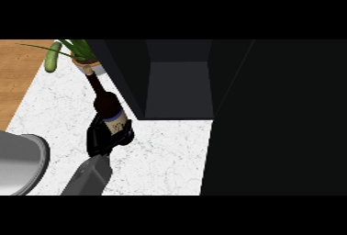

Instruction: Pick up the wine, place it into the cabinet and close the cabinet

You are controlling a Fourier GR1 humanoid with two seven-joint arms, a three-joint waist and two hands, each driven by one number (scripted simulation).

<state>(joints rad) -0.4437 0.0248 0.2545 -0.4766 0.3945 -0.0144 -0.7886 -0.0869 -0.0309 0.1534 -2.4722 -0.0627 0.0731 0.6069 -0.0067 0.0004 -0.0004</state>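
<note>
A dark wine bottle (107, 102) with a pale label and a blue band leans on the white marble counter (163, 156), its neck pointing up and left. My left hand (106, 137) is curled round the bottle's lower part and hides its base. Just right of the bottle stands the dark cabinet (177, 87), open, with its shadowed inside showing. Its big dark door (278, 119) is swung out and fills the right side of the view. My right hand does not show.
A potted green plant (85, 57) stands behind the bottle's neck, beside the cabinet's left wall. A green cucumber (51, 57) lies on the marble counter (17, 78) at top left. A large grey rounded shape (19, 163) fills the lower left corner.
</note>
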